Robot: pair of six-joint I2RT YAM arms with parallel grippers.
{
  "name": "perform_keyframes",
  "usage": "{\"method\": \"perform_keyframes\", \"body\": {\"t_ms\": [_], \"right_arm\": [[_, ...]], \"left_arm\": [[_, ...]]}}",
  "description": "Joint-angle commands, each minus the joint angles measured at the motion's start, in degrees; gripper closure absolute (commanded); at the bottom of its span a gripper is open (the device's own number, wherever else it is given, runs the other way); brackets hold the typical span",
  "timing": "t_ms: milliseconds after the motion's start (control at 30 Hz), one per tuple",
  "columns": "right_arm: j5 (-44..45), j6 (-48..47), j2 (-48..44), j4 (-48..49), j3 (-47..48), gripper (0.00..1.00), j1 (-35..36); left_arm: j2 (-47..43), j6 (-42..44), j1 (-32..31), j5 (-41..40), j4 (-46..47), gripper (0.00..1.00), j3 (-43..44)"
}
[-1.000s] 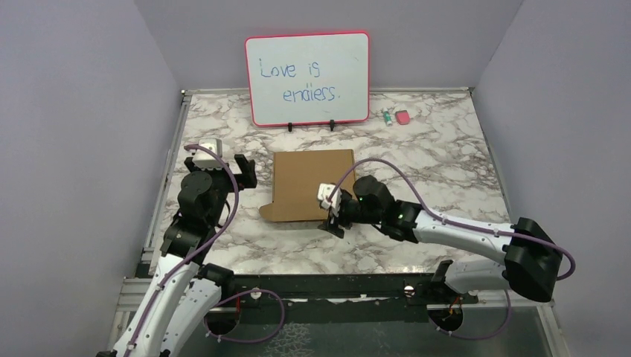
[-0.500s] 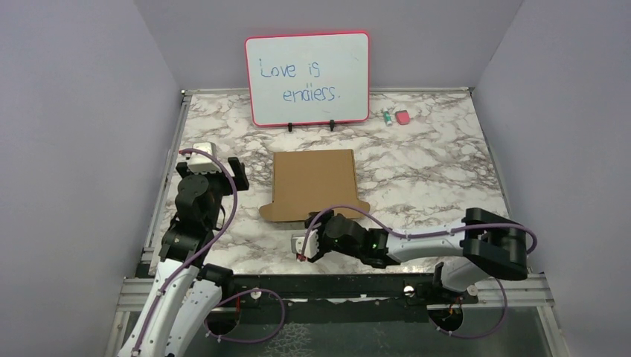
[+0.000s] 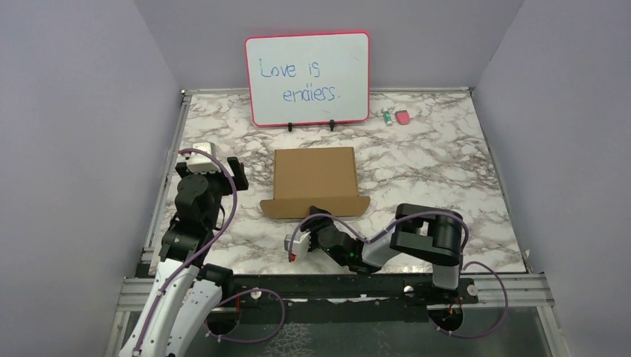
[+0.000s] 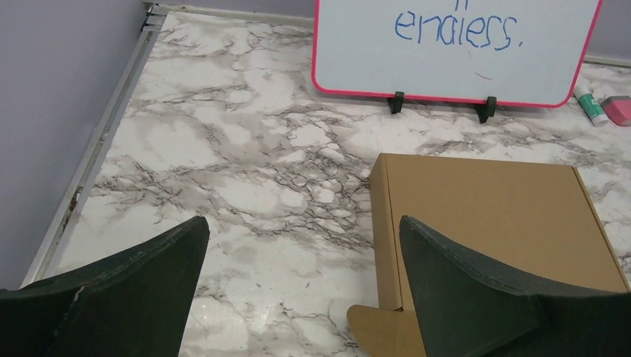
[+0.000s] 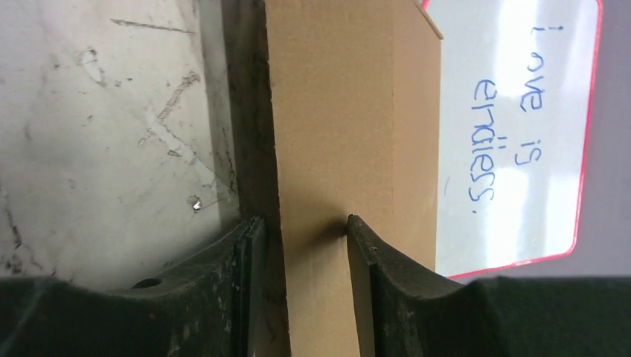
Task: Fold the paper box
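The paper box [image 3: 314,175] is a shallow brown cardboard mailer lying shut in the middle of the table, with a front flap [image 3: 342,206] sticking out toward the arms. My right gripper [image 3: 314,217] is low at the flap's near edge. In the right wrist view the right gripper [image 5: 303,219] is open, its fingers standing on either side of the flap [image 5: 320,149], the upper fingertip [image 5: 356,230] against the cardboard. My left gripper [image 3: 238,171] hangs left of the box; the left wrist view shows the left gripper [image 4: 303,223] wide open and empty, with the box [image 4: 484,216] to its right.
A pink-framed whiteboard [image 3: 307,78] stands at the back on two small feet. A small marker [image 3: 387,117] and a pink eraser [image 3: 402,117] lie to its right. A metal rail [image 3: 173,163] borders the table's left edge.
My right arm has swung off the box's front right corner, down in front of it, and its jaws have narrowed around the front flap. The left arm drew back slightly.
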Motion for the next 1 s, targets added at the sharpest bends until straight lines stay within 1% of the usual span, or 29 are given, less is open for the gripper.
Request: {"method": "perform_keyframes", "body": {"t_ms": [0,67,200,300,333,500,667,800,967], "right_arm": [[6.3,-6.1,3.1,17.5,-2.1,0.58,0.5],[6.6,-6.8,2.3,19.3,-2.7,0.65,0.6],[6.6,-7.0,0.3,18.9,-3.1,0.81,0.7],[5.9,-6.9,-2.1,16.4,-3.0,0.97,0.8],[5.7,-6.4,-3.2,14.5,-2.9,0.99,0.8],[4.1,-2.6,-11.3,1.3,-1.3,0.99,0.8],[-0.2,3.3,-22.2,-18.7,2.6,0.99,0.8],[-4.8,7.2,-29.9,-37.4,10.5,0.99,0.8],[-9.3,12.3,-33.9,-58.4,21.1,0.99,0.8]], "left_arm": [[0.0,0.1,0.5,0.2,0.8,0.01,-0.7],[0.2,0.1,0.5,0.4,0.8,0.01,-0.6],[0.3,0.0,0.6,0.7,0.9,0.01,-0.7],[0.5,0.1,0.6,0.8,0.9,0.01,-0.7],[0.5,0.0,0.6,0.9,0.8,0.01,-0.7],[0.6,0.0,0.6,1.0,1.0,0.01,-0.7],[0.8,-0.4,0.6,2.2,1.4,0.01,-0.1],[1.2,-0.7,0.7,3.9,-0.3,0.01,4.4],[1.1,0.3,0.6,5.0,-4.8,0.01,11.5]]}}
